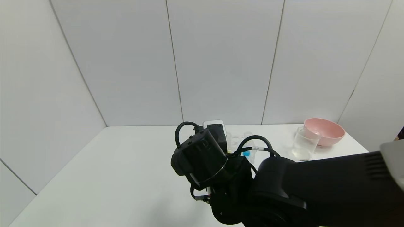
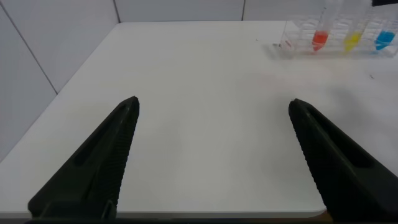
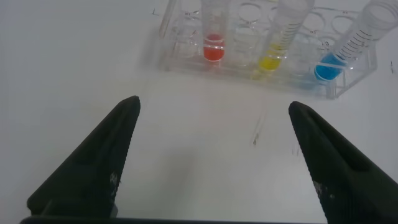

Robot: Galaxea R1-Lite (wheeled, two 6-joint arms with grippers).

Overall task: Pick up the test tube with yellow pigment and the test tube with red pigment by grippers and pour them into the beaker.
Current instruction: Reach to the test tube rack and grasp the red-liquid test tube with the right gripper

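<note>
Reaching over the white table (image 1: pixel 126 164), the right arm fills the lower right of the head view and hides most of the tube rack (image 3: pixel 261 43) behind its wrist. The right gripper (image 3: pixel 214 155) hovers above the bare table just short of the rack, released, its two black fingers (image 3: pixel 93 168) spread wide with nothing between them. In the rack's front row stand three tubes: the red tube (image 3: pixel 213 37), the yellow tube (image 3: pixel 280 37) leaning a little, and a blue tube (image 3: pixel 348 50) tilted more. All three sit in their holes, untouched. The beaker (image 1: pixel 303 143) stands on the far right of the table, touching or just in front of a pink bowl (image 1: pixel 325 130), well apart from the rack. The left gripper (image 2: pixel 214 155) hangs above the table farther from the rack, also released and holding nothing, fingers (image 2: pixel 93 168) wide apart.
</note>
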